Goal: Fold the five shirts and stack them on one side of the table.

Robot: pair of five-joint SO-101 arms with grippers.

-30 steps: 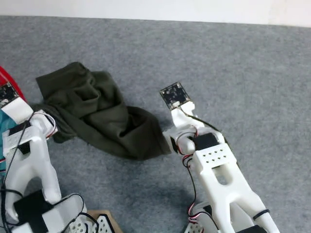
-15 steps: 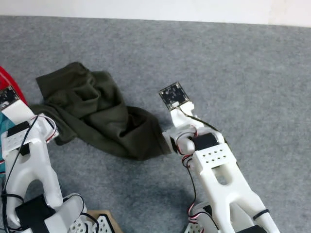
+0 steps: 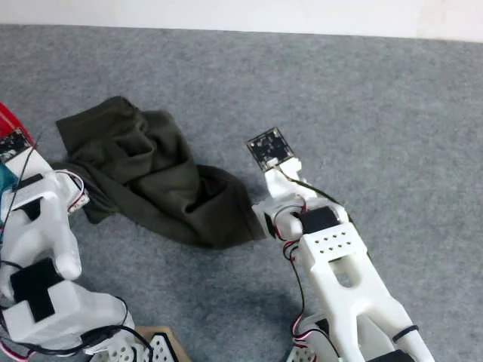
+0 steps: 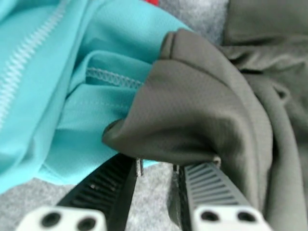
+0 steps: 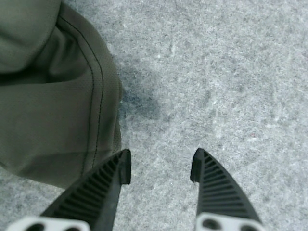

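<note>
A crumpled dark olive shirt [image 3: 158,181] lies on the grey table, left of the middle. One fold of the shirt [image 4: 192,110] rises in a hump over a teal shirt [image 4: 53,96], and my left gripper [image 4: 156,166] is part open at its lower edge, the fingers a narrow gap apart. The left arm [image 3: 38,226] stands at the table's left edge. My right gripper [image 5: 161,163] hovers open over bare table, right beside the shirt's stitched hem [image 5: 96,96]. The right arm [image 3: 324,241] stands just right of the shirt's near corner.
A strip of the teal shirt [image 3: 4,179] and something red [image 3: 6,115] show at the far left edge. Grey carpet-like table [image 3: 377,113] stretches open to the right and back. A brown block [image 3: 162,339] sits at the front by the left arm's base.
The left gripper has sunk a little, straight down. The olive shirt and the right arm have barely shifted.
</note>
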